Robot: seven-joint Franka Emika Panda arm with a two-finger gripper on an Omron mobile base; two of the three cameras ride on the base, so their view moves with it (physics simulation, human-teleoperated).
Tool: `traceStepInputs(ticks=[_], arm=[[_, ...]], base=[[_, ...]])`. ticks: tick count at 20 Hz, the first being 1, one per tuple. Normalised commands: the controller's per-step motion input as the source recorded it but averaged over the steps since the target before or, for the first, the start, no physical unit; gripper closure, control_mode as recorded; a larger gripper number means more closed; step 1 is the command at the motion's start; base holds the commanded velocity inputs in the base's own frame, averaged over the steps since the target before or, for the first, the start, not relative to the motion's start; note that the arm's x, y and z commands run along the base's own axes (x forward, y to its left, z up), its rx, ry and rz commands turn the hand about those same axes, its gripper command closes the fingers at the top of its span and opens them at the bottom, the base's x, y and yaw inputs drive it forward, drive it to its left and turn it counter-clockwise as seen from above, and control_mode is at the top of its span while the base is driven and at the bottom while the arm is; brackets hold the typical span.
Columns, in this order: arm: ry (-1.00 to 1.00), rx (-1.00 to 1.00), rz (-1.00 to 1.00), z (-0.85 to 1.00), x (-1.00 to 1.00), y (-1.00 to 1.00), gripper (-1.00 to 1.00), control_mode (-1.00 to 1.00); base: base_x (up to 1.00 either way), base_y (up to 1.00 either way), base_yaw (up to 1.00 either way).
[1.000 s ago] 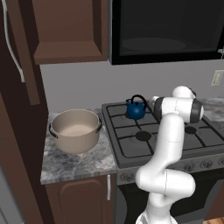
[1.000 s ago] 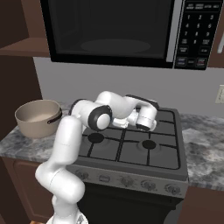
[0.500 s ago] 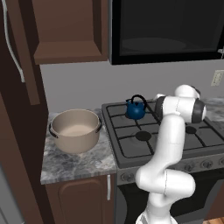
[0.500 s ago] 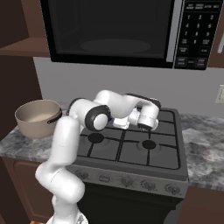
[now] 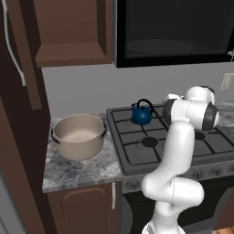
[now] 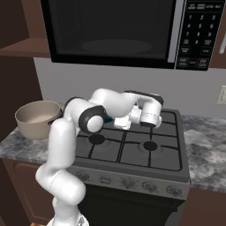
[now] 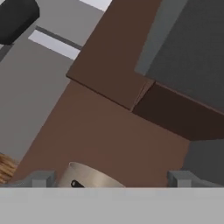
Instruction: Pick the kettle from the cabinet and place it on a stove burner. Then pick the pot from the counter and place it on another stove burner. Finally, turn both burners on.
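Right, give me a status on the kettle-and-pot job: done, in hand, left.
Done: the kettle stands on a rear stove burner, out of the cabinet. In hand: nothing; the gripper is open and empty, and the hand view catches the pot's rim low in frame. Left: the pot sits on the counter beside the stove and needs another burner; whether any burner is lit or its knob turned is too small to tell.

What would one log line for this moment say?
kettle: on rear stove burner | pot: on counter | tool: open, empty
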Motion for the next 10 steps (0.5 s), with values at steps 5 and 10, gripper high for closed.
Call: traceStepInputs(ticks=[5, 10], arm=[[-0.15, -0.08, -0.01, 0.36, -0.36, 0.00, -1.00, -1.00], [-0.16, -0.11, 0.00, 0.34, -0.31, 0.13, -1.00, -1.00]], base=[[0.00, 0.00, 0.00], [0.00, 0.00, 0.00]])
